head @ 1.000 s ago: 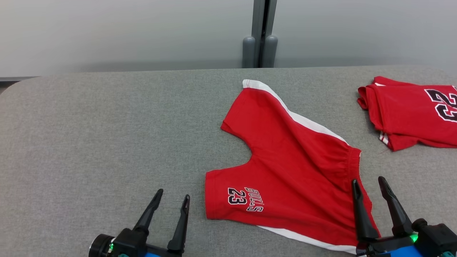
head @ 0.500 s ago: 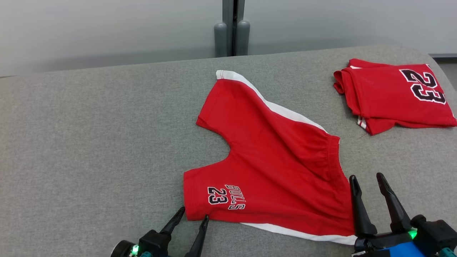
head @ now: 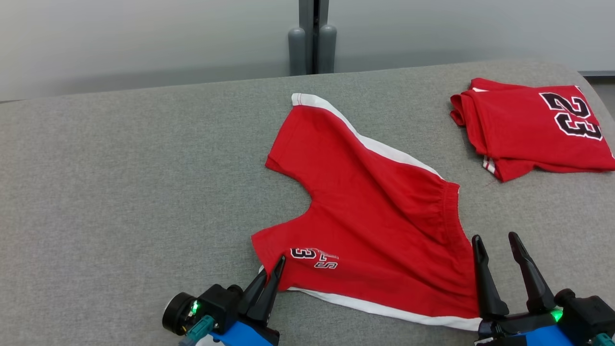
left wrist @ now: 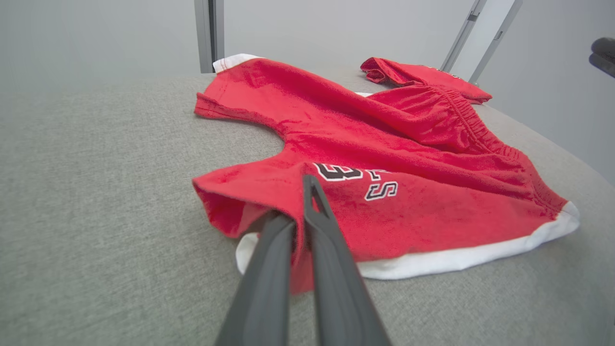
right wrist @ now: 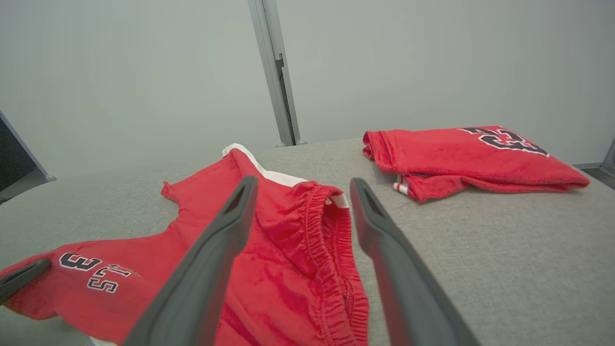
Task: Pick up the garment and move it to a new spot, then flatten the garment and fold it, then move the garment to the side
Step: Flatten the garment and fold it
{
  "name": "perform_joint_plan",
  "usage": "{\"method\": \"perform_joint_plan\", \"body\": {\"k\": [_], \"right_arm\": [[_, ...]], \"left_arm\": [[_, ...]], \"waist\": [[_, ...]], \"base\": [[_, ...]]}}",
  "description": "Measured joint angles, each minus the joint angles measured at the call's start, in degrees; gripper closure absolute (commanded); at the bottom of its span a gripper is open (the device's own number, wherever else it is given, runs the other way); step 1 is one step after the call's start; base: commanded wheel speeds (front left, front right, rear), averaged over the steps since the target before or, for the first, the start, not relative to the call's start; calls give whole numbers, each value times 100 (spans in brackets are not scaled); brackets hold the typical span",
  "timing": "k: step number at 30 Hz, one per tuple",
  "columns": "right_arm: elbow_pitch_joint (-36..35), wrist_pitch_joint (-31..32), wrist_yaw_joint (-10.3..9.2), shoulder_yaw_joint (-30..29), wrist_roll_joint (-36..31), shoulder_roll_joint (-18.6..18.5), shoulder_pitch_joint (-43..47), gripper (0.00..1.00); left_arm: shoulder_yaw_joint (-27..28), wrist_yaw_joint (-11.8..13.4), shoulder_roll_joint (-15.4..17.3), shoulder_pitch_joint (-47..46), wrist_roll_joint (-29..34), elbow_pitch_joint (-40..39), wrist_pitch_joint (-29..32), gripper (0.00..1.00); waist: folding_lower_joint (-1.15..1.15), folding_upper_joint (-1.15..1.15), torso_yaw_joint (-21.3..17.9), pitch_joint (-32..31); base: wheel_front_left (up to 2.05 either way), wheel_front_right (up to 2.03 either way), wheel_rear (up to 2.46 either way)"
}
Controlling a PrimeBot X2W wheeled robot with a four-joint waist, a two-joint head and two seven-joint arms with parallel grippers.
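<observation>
Grip, left: the left fingers (left wrist: 329,254) were pressed together on the near-left leg hem of the red shorts (head: 384,216), red cloth pinched between them and puckered around the tips.
Grip, right: the right fingers (right wrist: 211,259) stood apart with nothing held, hovering at the near-right corner of the shorts; in the right wrist view the gathered waistband (right wrist: 331,226) lay between them.
Garment: the shorts lay spread on the grey table (head: 120,168), one leg reaching toward the far edge, the white side stripe (head: 384,310) along the near edge, and only the pinched corner raised.
Neighbour: a folded red garment (head: 533,129) rested at the far right of the table, well apart from the shorts.
Step, as judged: the pick-up looked only begun, with one corner taken and the other not yet gripped.
Risk, slip: the pinch sat close to the hem edge, so a quick pull could probably drag the cloth out.
Risk, layers: I could not tell whether both layers were caught; a single layer would let the leg gape open when lifted.
Risk, bunching: lifting by one corner alone would likely drag and crumple the rest across the table.
Writing, shorts: a "3" and letters ending in "S", black with white outline; the rest was lost in the crease.
Writing, neighbour: a large "23".
</observation>
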Motion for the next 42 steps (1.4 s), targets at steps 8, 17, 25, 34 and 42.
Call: {"method": "perform_joint_plan", "body": {"k": [8,17,25,34,42], "right_arm": [[91,0,0,16,20,0,95,0],[242,0,0,20,32,0,152,0],[402,0,0,90,60,2,147,0],[561,0,0,96,-22,2,75,0],[670,0,0,-5,-51,-26,18,0]], "left_arm": [[30,0,96,192,-114,-654,-1,100],[177,0,544,949,-153,-1179,-1,100],[-76,0,679,1451,-214,-1177,-1,100],[-154,0,533,943,-325,-806,-1,100],[114,0,526,270,-502,-222,-1,100]], "waist": [[0,0,387,-224],[0,0,800,-313],[-1,0,871,-263],[0,0,656,-137],[0,0,351,14]], "base": [[0,0,0],[0,0,0],[0,0,0],[0,0,0],[0,0,0]]}}
